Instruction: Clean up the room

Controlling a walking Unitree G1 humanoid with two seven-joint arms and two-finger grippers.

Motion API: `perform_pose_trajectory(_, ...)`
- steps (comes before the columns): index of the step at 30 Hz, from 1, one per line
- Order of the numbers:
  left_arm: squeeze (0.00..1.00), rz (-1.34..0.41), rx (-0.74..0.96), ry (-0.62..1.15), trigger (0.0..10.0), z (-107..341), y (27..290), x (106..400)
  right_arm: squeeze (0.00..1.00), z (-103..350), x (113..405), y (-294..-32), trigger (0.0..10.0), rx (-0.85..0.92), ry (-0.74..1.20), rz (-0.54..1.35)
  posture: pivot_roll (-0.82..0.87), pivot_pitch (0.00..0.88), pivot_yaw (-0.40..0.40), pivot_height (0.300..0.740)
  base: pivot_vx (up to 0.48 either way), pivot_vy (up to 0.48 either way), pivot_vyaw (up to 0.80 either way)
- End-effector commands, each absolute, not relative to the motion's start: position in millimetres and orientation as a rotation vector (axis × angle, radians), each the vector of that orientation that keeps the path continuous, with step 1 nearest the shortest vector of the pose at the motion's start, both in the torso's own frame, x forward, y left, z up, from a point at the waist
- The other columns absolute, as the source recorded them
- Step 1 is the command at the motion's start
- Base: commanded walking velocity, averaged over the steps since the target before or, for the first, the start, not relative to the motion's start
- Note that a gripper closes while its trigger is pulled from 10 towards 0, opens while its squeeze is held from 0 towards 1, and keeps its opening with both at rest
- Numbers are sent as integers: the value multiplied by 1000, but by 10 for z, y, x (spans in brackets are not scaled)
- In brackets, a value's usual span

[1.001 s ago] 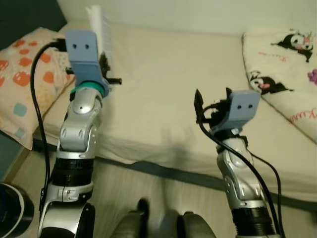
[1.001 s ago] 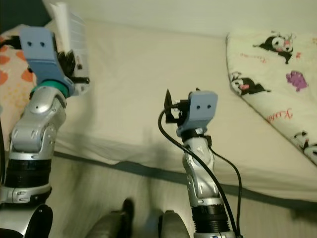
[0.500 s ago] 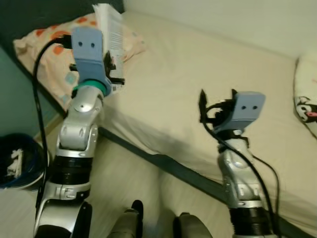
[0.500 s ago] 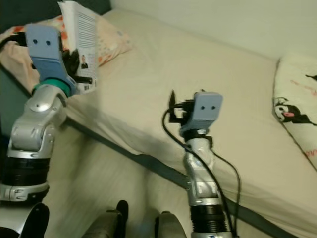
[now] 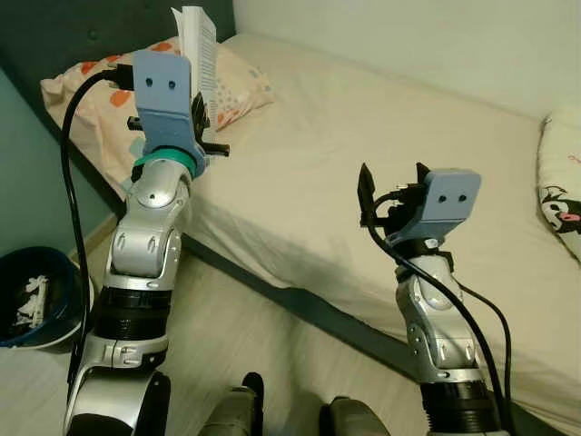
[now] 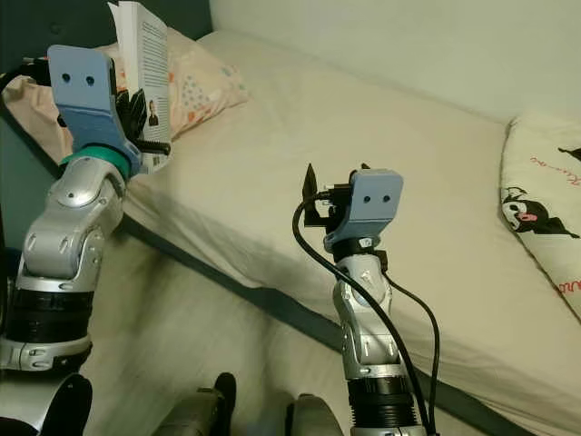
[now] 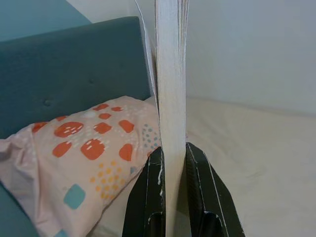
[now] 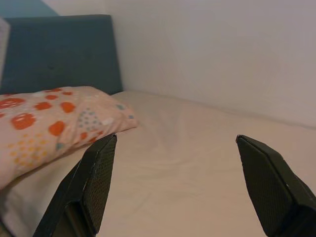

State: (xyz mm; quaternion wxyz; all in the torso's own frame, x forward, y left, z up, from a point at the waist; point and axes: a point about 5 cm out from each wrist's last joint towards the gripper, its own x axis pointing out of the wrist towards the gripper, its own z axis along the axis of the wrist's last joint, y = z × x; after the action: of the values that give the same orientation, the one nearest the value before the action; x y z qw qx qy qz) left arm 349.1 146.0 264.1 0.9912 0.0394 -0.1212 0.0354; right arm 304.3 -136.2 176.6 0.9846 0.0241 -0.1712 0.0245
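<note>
Pinching the book (image 7: 171, 98) upright, long axis at 12 o'clock, the left gripper (image 7: 172, 163) is raised near the pillow (image 5: 95, 100) over the bed (image 5: 345, 182); right gripper (image 8: 177, 182) spread, empty, at 3 o'clock.

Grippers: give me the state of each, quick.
Left gripper: shut on the book, held upright above the bed's edge.
Right gripper: open, holding nothing, over the bed.

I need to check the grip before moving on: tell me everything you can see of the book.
The book is a thin white paperback, held upright in the air over the bed's edge near the patterned pillow. The left tool is shut on its lower edge, page edges fanning slightly above. Its back cover shows printed text and a small portrait photo.
</note>
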Motion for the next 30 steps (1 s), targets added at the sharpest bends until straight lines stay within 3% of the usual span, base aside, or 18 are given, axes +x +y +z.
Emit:
perform_pose_trajectory(1, 0, 71, 85, -287, 10000, 2710, 1456, 3469, 0, 1741, 3025, -1364, 10000, 40, -339, 46, -124, 125, 72, 731, 480, 0, 0)
perform_pose_trajectory(13, 0, 75, 84, -285, 10000, 2707, 1455, 3477, 0, 1733, 3023, -1358, 10000, 32, -332, 56, -125, 127, 73, 731, 480, 0, 638)
perform_pose_trajectory(20, 0, 80, 80, -281, 10000, 2706, 1460, 3480, 0, 1741, 3015, -1344, 10000, 54, -341, 66, -126, 126, 73, 731, 426, 0, 0)
perform_pose_trajectory(30, 0, 64, 73, -295, 10000, 2711, 1437, 3467, 0, 1739, 3015, -1344, 10000, 55, -338, 68, -128, 126, 72, 731, 0, 0, 0)
